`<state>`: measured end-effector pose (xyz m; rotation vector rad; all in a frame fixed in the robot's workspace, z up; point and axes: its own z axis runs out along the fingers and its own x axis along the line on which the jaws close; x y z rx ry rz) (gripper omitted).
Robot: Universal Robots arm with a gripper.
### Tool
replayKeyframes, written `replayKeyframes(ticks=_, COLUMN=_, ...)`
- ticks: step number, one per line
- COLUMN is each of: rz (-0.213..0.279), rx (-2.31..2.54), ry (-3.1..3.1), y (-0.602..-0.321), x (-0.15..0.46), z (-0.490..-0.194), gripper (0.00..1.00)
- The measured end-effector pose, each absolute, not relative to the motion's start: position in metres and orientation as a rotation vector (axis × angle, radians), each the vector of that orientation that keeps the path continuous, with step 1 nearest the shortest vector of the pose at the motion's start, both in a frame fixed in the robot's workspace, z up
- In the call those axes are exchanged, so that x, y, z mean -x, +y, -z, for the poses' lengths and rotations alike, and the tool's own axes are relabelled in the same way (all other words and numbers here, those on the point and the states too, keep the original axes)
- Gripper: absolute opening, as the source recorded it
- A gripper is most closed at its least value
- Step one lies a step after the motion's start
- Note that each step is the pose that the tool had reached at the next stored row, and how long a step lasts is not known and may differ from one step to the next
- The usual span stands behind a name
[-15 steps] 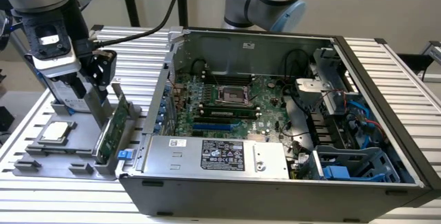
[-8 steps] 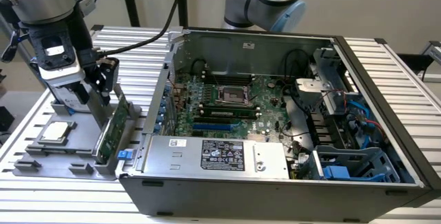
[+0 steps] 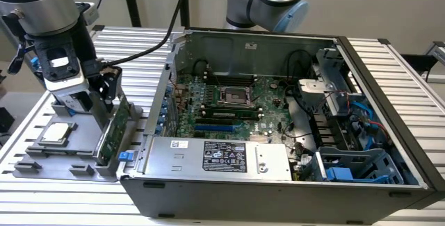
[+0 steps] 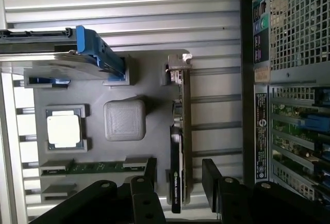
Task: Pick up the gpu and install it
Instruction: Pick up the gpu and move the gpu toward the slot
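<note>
Gripper (image 4: 180, 176) fingers spread wide, straddling the gpu (image 4: 179, 141), no grip yet (card stands on edge in gray tray (image 4: 149, 77) slot, beside open PC case (image 3: 278, 200)).

gpu (image 3: 110, 135) far end apparently behind fingers (image 3: 106, 86), hard drive (image 4: 46, 61) cut off

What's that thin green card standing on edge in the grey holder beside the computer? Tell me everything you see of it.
The gpu is a thin rectangular card: green circuit board, dark labelled face, silver metal bracket at one end. It stands upright on its long edge in a slot of the grey holder, outside the open computer case. The gripper straddles it with open fingers, a gap showing on each side.
</note>
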<state>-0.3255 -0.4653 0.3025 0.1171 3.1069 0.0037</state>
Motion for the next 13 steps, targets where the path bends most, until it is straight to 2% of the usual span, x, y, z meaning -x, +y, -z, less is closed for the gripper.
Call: replayKeyframes(ticks=13, rz=-0.004, rx=-0.126, ry=3.106, y=-0.469, x=0.326, z=-0.279, gripper=0.48)
